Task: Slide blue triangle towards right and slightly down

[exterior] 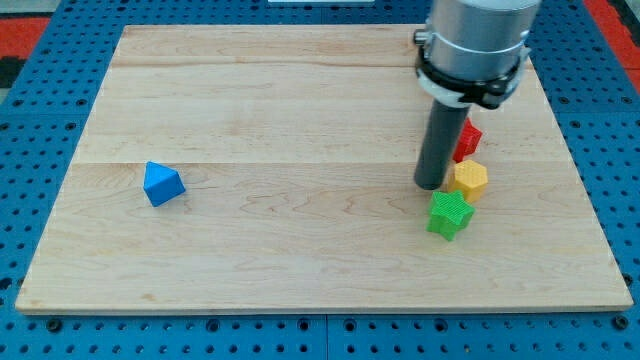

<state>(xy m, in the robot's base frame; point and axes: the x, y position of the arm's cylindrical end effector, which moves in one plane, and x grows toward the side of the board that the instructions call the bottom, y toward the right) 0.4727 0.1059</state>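
The blue triangle [162, 184] lies alone on the wooden board [300, 120] at the view's left, about mid-height. My tip [431, 186] is far to its right, touching down next to a group of blocks: just left of the yellow hexagon [469, 180] and just above the green star [449, 215]. A red block [469, 136] sits behind the rod, partly hidden, its shape unclear.
The red, yellow and green blocks cluster at the view's right, close together. The arm's grey body [475, 45] hangs over the board's top right. A blue pegboard [40, 130] surrounds the board on all sides.
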